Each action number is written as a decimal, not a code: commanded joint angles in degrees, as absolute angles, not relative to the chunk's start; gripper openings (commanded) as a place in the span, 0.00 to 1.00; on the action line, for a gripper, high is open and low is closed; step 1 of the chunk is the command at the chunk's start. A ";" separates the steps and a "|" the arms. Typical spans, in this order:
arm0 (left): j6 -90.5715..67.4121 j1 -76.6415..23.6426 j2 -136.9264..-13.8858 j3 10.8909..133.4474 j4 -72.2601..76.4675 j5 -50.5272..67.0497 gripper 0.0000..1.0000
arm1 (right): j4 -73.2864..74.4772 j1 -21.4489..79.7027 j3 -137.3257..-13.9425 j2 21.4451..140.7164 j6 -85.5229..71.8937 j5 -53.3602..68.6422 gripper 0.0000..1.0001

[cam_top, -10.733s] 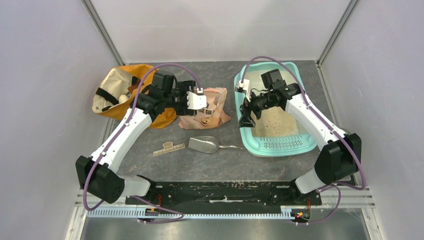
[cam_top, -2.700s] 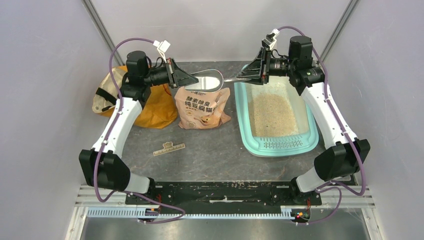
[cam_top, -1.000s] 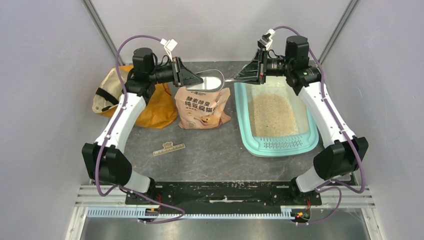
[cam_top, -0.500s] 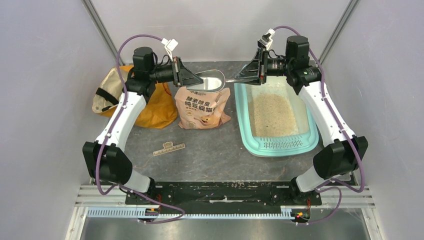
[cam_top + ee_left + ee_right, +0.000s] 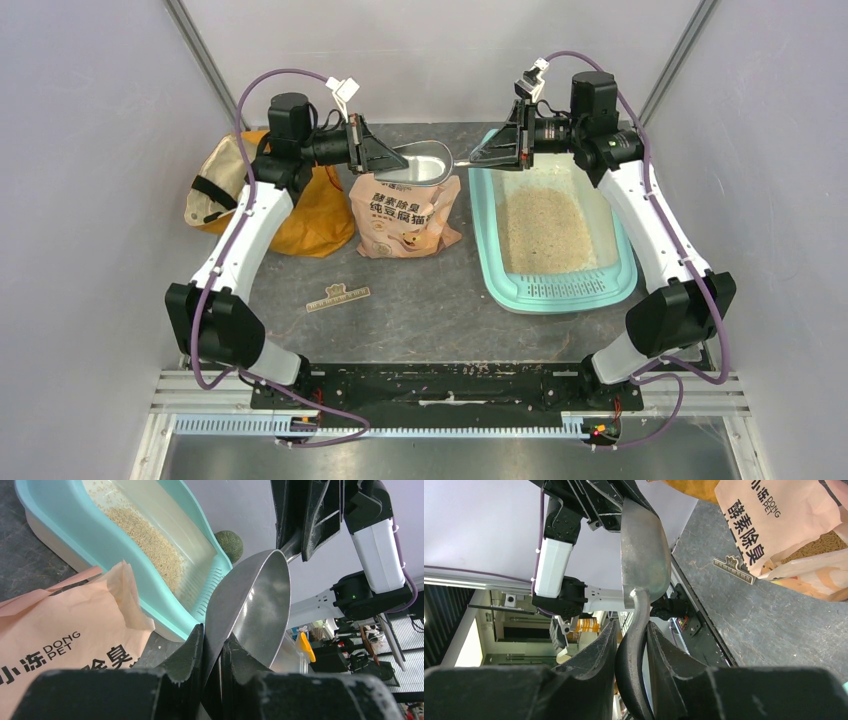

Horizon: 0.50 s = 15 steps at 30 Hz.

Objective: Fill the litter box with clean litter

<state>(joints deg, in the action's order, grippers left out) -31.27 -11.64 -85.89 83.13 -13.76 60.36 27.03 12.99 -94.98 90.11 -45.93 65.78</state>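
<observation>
The teal-green plastic litter box (image 5: 481, 236), on the right, held just a patch of pale beige litter (image 5: 545, 230). The left gripper (image 5: 394, 158) and right gripper (image 5: 473, 158) each pinched the empty silver metal scoop (image 5: 425, 163); more scooping seemed needed.

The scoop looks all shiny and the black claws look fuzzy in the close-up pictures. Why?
Left wrist view: the metal scoop mirrors the room's light, so it gleams, and the left gripper sits very near the lens, so it blurs. Right wrist view: the right gripper is soft too, and the scoop's underside looks duller. Top view: even light, everything sharp.
</observation>
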 commanded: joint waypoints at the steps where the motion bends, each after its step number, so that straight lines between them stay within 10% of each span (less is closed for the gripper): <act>1: -27.37 -12.68 -87.25 86.61 -14.49 55.46 0.02 | 29.47 15.12 -98.21 90.30 -44.66 70.11 0.30; 5: -26.83 -12.74 -87.72 87.27 -14.92 55.84 0.02 | 30.97 15.12 -98.27 90.26 -43.20 70.14 0.02; 10: -20.85 -10.60 -88.67 91.34 -19.27 55.93 0.74 | 31.07 13.16 -98.33 89.63 -42.54 68.19 0.00; 15: -13.83 -2.36 -95.80 104.12 -29.06 56.17 0.85 | 31.03 8.31 -99.23 89.69 -42.54 65.08 0.00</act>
<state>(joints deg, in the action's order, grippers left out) -22.85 -8.73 -91.46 93.67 -21.69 57.36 31.55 12.19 -95.83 90.61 -43.20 65.93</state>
